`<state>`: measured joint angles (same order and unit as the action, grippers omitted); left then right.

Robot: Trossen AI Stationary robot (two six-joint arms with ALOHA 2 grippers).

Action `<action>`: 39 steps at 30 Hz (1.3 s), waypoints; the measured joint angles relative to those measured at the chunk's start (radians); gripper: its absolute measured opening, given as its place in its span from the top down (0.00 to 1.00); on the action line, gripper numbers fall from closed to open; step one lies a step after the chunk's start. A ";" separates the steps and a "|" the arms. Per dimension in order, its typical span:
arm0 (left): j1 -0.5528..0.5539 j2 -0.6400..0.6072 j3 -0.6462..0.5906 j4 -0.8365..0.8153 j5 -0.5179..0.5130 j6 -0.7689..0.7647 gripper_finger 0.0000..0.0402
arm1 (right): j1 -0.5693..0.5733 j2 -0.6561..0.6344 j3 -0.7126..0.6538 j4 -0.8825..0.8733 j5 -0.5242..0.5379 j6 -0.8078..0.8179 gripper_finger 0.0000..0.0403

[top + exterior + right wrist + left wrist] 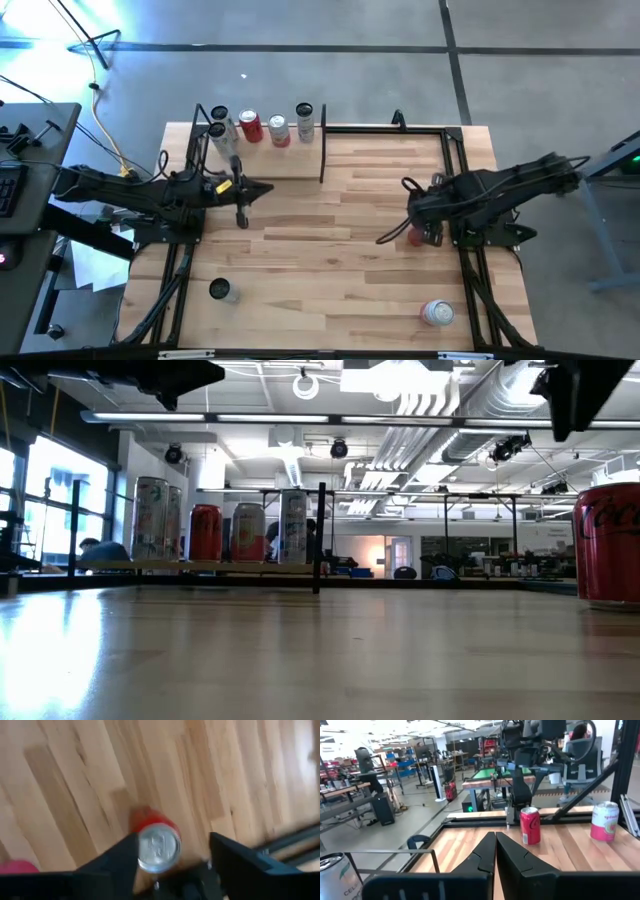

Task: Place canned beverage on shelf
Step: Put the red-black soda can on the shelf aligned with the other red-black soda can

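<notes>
The red can (157, 845) stands up straight, top up, on the right side of the table (330, 260), w/ the right gripper (172, 851) wide open over it, fingers on both sides, & the left gripper (495, 851) is shut near the shelf (270, 160).

The table (330, 290) carries three cans; the shelf (285, 165) on it holds five.

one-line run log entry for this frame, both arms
left gripper: shut, empty, near shelf | right gripper: open, above upright red can | shelf: five cans | table: two more cans
</notes>
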<state>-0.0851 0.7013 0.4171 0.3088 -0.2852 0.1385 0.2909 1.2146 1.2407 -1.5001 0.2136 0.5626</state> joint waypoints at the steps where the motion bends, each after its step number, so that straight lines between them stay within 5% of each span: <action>1: -0.002 0.008 0.000 0.004 0.000 0.005 1.00 | 0.000 0.006 0.000 -0.021 -0.009 0.002 0.39; 7: -0.004 0.040 -0.001 0.005 0.000 0.022 1.00 | -0.005 0.040 0.000 -0.047 -0.042 -0.047 0.26; 23: -0.004 0.044 -0.001 0.004 0.001 0.020 1.00 | -0.005 0.054 -0.239 0.181 -0.138 -0.180 0.25; 39: -0.004 0.044 -0.001 -0.005 0.002 -0.003 1.00 | -0.018 0.054 -0.268 0.134 -0.152 -0.160 0.25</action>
<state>-0.0890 0.7453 0.4164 0.3041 -0.2832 0.1351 0.2726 1.2690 0.9727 -1.3661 0.0616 0.4028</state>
